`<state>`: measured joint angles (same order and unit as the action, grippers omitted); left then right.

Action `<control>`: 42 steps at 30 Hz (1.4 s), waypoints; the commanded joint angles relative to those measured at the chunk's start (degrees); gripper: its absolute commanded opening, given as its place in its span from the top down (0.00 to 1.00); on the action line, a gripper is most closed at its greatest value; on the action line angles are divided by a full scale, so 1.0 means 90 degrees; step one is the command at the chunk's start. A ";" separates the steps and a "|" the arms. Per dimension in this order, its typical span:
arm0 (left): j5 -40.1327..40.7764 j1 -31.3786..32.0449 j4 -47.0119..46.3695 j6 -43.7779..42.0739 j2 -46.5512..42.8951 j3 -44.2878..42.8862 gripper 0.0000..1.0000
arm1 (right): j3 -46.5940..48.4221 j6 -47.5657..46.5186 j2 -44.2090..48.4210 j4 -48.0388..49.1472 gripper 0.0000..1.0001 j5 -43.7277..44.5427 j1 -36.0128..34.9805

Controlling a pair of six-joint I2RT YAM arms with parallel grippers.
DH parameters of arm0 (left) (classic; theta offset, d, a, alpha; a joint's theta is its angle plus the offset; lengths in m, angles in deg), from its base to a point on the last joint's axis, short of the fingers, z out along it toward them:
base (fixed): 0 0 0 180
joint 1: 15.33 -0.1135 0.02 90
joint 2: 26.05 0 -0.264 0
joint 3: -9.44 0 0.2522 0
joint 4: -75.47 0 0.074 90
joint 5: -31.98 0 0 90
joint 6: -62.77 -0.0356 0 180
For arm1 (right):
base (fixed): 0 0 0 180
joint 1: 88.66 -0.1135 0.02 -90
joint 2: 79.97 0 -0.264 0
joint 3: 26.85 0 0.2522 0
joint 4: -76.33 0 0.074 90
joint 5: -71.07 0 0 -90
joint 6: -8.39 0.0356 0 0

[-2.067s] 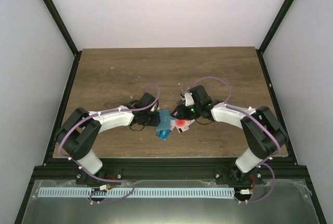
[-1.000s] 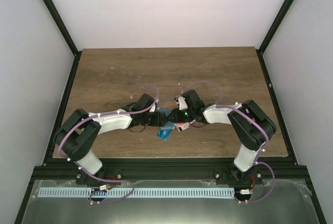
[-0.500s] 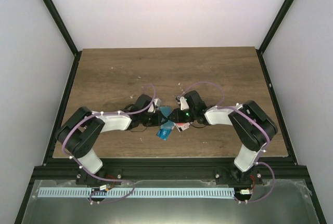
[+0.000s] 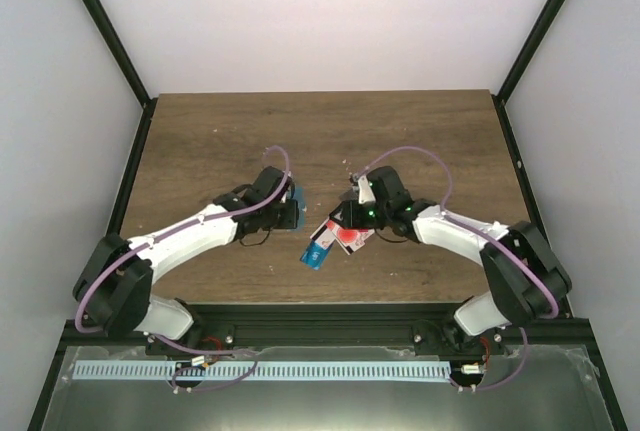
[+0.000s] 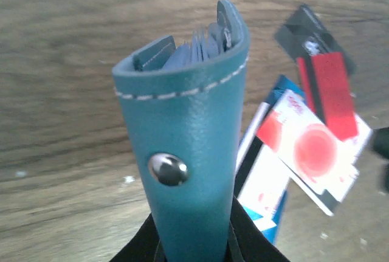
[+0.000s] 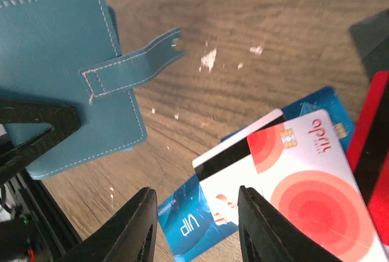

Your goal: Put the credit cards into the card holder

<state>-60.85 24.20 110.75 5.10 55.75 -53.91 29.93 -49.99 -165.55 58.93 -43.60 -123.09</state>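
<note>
1. The card holder (image 5: 188, 146) is pinched at its snap end by the left end effector (image 5: 194, 247). Its open edge points away from the wrist, which likely presents the slots for loading.
2. Its inner pockets (image 5: 194, 46) fan out at that edge. No card is visible in them.
3. The credit cards (image 6: 292, 177) lie overlapped on the desk (image 6: 273, 19), just beside the holder.
4. The right end effector (image 6: 196, 204) hangs over the pile with fingers spread and empty, probably positioned to select a card.

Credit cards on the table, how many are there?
5, all overlapping: white card with red circle, striped white card beneath it, blue card lowest, red card and dark grey card at one edge. More may hide underneath.
</note>
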 commanded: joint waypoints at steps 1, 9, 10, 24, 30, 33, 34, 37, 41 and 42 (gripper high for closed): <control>0.2036 0.0223 0.1620 -0.0322 0.0124 -0.0539 0.96 | -0.0115 0.0161 0.0455 -0.0162 0.61 0.0291 0.0242; 0.4302 0.0752 0.3625 0.0644 0.1192 -0.1369 0.96 | -0.0377 0.0188 0.0727 -0.0353 0.60 0.0276 0.0338; 0.4429 0.0831 0.3749 0.0705 0.1310 -0.1458 0.96 | -0.0413 0.0191 0.0752 -0.0375 0.60 0.0278 0.0340; 0.3957 0.1797 0.3602 0.0293 0.3353 -0.2363 0.81 | -0.0731 0.0198 0.1226 -0.0787 0.60 0.0623 0.0415; 0.3559 0.1933 0.3340 -0.0023 0.3573 -0.2582 0.53 | -0.0632 0.0175 0.1398 -0.0968 0.59 0.0720 0.0428; 0.3149 0.1932 0.3114 -0.0233 0.3387 -0.2556 0.43 | -0.0518 0.0145 0.1432 -0.1027 0.59 0.0747 0.0437; 0.3016 0.1929 0.3025 -0.0301 0.3286 -0.2535 0.41 | -0.0479 0.0140 0.1425 -0.1031 0.59 0.0734 0.0444; 0.2607 0.1912 0.2768 -0.0457 0.2862 -0.2464 0.33 | -0.0308 0.0121 0.1344 -0.0942 0.58 0.0506 0.0447; 0.2092 0.1648 0.2439 -0.0600 0.2170 -0.2201 0.28 | -0.0102 0.0179 0.1069 -0.0594 0.59 -0.0159 0.0442; 0.1898 0.1530 0.2345 -0.0625 0.1979 -0.2095 0.28 | -0.0070 0.0220 0.0987 -0.0482 0.60 -0.0368 0.0447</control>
<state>-36.30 40.89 136.45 1.56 80.21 -75.15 25.76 -48.14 -154.65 51.22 -40.71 -119.60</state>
